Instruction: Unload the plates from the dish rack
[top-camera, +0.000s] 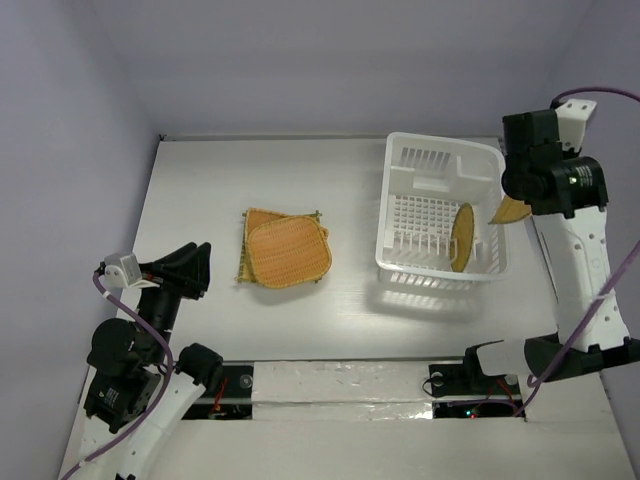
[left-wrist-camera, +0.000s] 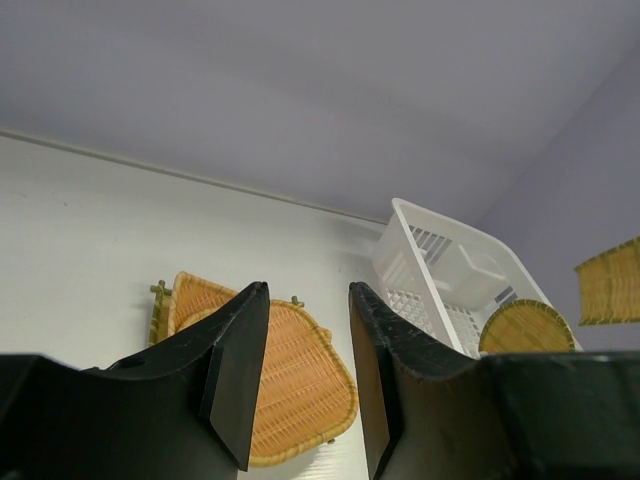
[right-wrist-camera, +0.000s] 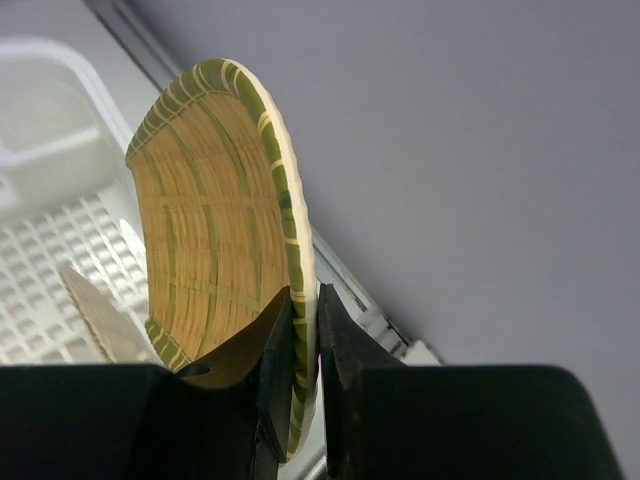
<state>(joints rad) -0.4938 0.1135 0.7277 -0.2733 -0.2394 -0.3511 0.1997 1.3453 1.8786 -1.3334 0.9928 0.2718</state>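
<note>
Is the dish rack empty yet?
Not empty: one round plate stands on edge inside the dish rack; the right gripper grips a second plate.

Tan plates (top-camera: 287, 250) stacked beside white rack (top-camera: 440, 158); one plate (top-camera: 462, 238) upright inside

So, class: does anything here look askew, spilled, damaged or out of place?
Nothing is spilled or broken. The stacked plates on the table lie askew, the top one turned against the square one below. A round plate stands on edge in the dish rack; the right end effector pinches another plate by its rim.
</note>
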